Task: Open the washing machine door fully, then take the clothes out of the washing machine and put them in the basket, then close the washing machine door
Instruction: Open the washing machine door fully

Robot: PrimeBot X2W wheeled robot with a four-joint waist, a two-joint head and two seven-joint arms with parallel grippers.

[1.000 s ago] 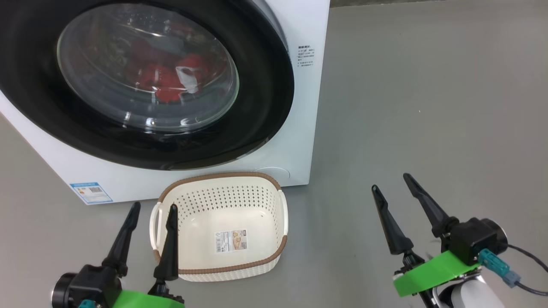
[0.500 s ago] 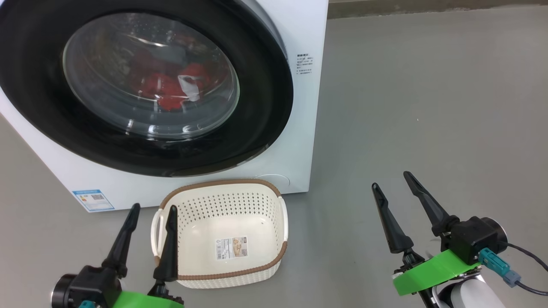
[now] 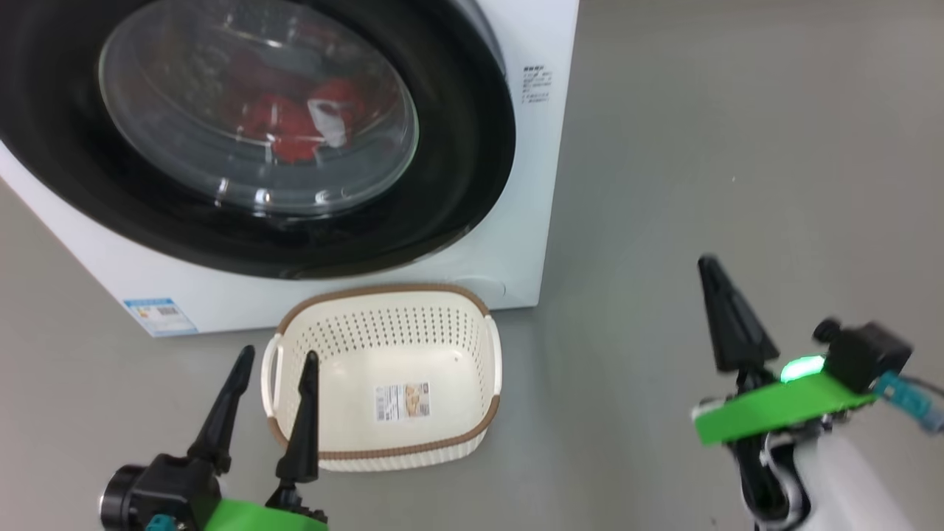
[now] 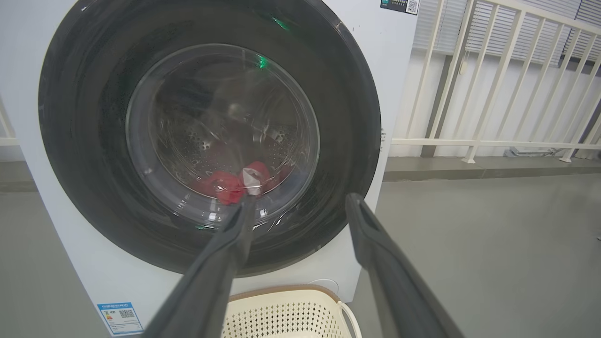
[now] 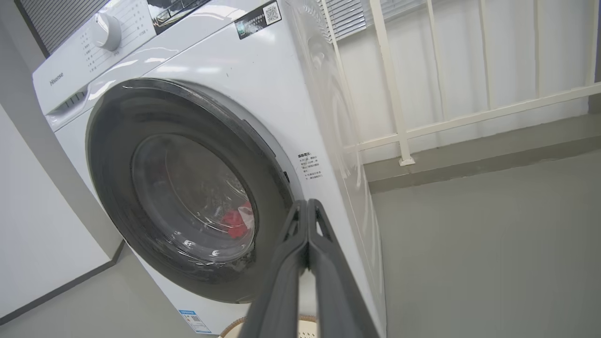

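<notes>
The white washing machine point(image 3: 516, 243) stands ahead with its black-rimmed door point(image 3: 457, 169) shut flat against the front. Through the glass I see the clothes point(image 3: 291, 129), red fabric with a white piece, low in the drum; they also show in the left wrist view point(image 4: 235, 180). The cream basket point(image 3: 387, 450) with a brown rim sits empty on the floor in front of the machine. My left gripper point(image 3: 276, 361) is open beside the basket's left handle. My right gripper point(image 3: 712, 265) is shut on nothing, out over the floor right of the machine, its fingers pressed together point(image 5: 307, 206).
Grey floor spreads to the right of the machine. A white railing point(image 4: 493, 136) runs along the wall behind, with a low step under it. A blue label point(image 3: 158, 316) marks the machine's lower left front. A grey wall point(image 5: 42, 253) stands to the machine's left.
My right gripper has closed its fingers and risen a little, tilting toward the machine. The head camera has shifted slightly. The left gripper, door and basket stand as before.
</notes>
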